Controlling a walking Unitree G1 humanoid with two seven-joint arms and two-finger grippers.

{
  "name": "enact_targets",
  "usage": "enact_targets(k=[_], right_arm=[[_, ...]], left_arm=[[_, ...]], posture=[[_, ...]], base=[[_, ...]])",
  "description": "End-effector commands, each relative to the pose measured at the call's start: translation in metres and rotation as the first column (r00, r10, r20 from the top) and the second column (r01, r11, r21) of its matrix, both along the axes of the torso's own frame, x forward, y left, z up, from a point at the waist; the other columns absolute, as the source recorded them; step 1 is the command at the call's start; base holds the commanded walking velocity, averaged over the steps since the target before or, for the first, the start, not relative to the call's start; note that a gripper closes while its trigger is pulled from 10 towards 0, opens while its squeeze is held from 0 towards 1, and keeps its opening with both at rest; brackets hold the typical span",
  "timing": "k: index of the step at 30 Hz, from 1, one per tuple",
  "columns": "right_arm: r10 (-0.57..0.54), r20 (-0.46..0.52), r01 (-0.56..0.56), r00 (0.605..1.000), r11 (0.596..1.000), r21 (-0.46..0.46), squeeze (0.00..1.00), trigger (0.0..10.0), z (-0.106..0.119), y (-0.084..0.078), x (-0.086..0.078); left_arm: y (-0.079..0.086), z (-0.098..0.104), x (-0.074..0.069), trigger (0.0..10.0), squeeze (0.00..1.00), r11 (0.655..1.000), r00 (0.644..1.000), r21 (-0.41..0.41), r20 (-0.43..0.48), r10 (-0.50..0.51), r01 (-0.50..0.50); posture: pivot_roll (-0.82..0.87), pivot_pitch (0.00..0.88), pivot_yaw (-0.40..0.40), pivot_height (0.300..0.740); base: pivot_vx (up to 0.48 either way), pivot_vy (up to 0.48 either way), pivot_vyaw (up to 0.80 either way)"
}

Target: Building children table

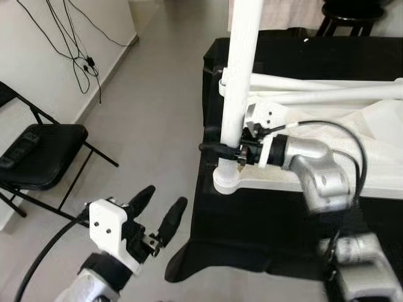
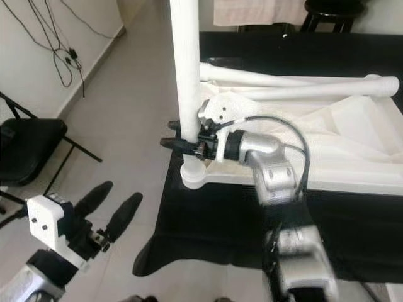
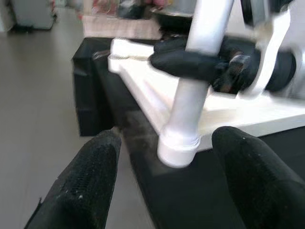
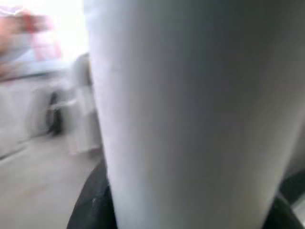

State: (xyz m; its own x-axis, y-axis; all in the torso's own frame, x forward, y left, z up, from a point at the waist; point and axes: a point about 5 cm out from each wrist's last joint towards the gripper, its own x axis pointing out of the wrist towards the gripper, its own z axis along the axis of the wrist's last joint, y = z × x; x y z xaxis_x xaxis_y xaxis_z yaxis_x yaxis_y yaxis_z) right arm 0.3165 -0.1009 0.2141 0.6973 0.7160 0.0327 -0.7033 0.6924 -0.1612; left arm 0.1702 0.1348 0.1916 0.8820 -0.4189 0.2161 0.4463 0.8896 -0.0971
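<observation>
A white round table leg [image 1: 242, 69] stands upright in the corner socket [image 1: 228, 177] of the white tabletop [image 1: 327, 184], which lies upside down on a black-covered surface [image 1: 252, 226]. My right gripper [image 1: 217, 149] is shut around the leg's lower part, just above the socket. Two more white legs [image 1: 327, 88] lie across the tabletop behind. My left gripper [image 1: 157, 211] hangs open over the floor, in front and to the left of the corner; its wrist view looks at the leg [image 3: 190, 95] and socket [image 3: 178, 148].
A black folding chair [image 1: 38, 154] stands at the left by the white wall, with black cables [image 1: 79, 56] hanging above it. Grey floor [image 1: 145, 113] stretches between the chair and the black-covered surface. A dark stool [image 1: 349, 16] stands at the far back.
</observation>
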Motion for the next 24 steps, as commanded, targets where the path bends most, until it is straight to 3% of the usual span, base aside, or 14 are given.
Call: enact_targets(k=[1, 2, 5, 9, 10, 15, 16, 17, 19, 23, 24], right_arm=[[-0.227, -0.161, 0.217, 0.960, 0.973, -0.079, 0.00, 0.0, -0.034, -0.005, -0.011], [-0.285, -0.171, 0.276, 0.943, 0.958, -0.073, 0.00, 0.0, -0.036, -0.007, -0.016], [-0.292, -0.153, 0.283, 0.944, 0.956, -0.081, 0.00, 0.0, -0.034, -0.009, -0.013], [-0.232, -0.172, 0.226, 0.957, 0.972, -0.059, 0.00, 0.0, -0.030, 0.001, -0.009], [-0.221, -0.180, 0.214, 0.959, 0.975, -0.057, 0.00, 10.0, -0.028, 0.005, -0.010], [-0.081, -0.187, 0.084, 0.979, 0.996, 0.009, 0.00, 10.0, -0.017, 0.019, -0.018], [0.021, -0.168, -0.018, 0.986, 1.000, 0.021, 1.00, 10.0, -0.011, 0.021, -0.020], [0.082, -0.156, -0.079, 0.984, 0.997, 0.024, 1.00, 10.0, -0.006, 0.022, -0.022], [0.301, -0.097, -0.304, 0.949, 0.952, -0.016, 1.00, 10.0, 0.007, 0.017, -0.024], [0.362, -0.082, -0.366, 0.929, 0.930, -0.045, 1.00, 10.0, 0.010, 0.013, -0.024], [0.435, -0.066, -0.440, 0.898, 0.892, -0.104, 1.00, 10.0, 0.011, 0.008, -0.024]], left_arm=[[0.004, -0.004, 0.000, 10.0, 0.00, 1.000, 1.000, 0.015, -0.022, -0.004, 0.005], [0.004, -0.004, 0.001, 10.0, 0.00, 1.000, 1.000, 0.018, -0.022, -0.005, 0.005], [0.005, -0.005, 0.003, 10.0, 0.00, 1.000, 1.000, 0.019, -0.025, -0.009, 0.009], [0.005, -0.005, 0.004, 10.0, 0.00, 1.000, 1.000, 0.023, -0.024, -0.019, 0.020], [0.006, -0.005, 0.004, 10.0, 0.00, 1.000, 1.000, 0.023, -0.023, -0.014, 0.014], [0.006, -0.004, 0.005, 10.0, 0.00, 1.000, 1.000, 0.022, -0.019, -0.006, 0.006], [0.005, -0.004, 0.005, 10.0, 0.00, 1.000, 1.000, 0.020, -0.019, -0.007, 0.008], [0.005, -0.004, 0.005, 10.0, 0.00, 1.000, 1.000, 0.019, -0.019, -0.009, 0.009], [0.004, -0.003, 0.004, 10.0, 0.00, 1.000, 1.000, 0.015, -0.017, -0.013, 0.013], [0.003, -0.003, 0.004, 10.0, 0.00, 1.000, 1.000, 0.014, -0.016, -0.014, 0.014], [0.003, -0.002, 0.004, 10.0, 0.00, 1.000, 1.000, 0.012, -0.014, -0.014, 0.014]], posture=[[-0.02, 0.182, 0.068, 0.740], [-0.03, 0.179, 0.071, 0.740], [-0.04, 0.167, 0.077, 0.740], [-0.03, 0.161, 0.072, 0.740], [-0.02, 0.162, 0.072, 0.740], [-0.01, 0.166, 0.070, 0.740], [-0.01, 0.170, 0.066, 0.740], [-0.01, 0.170, 0.066, 0.740], [0.00, 0.179, 0.056, 0.740], [0.00, 0.182, 0.054, 0.740], [0.00, 0.183, 0.050, 0.740]], base=[[0.000, 0.000, 0.00], [0.000, 0.000, 0.00], [0.000, 0.000, 0.00], [0.000, 0.000, 0.00], [0.000, 0.000, 0.00], [0.000, 0.000, 0.00], [0.000, 0.000, 0.00], [0.000, 0.000, 0.00], [0.000, 0.000, 0.00], [0.000, 0.000, 0.00], [0.000, 0.000, 0.00]])
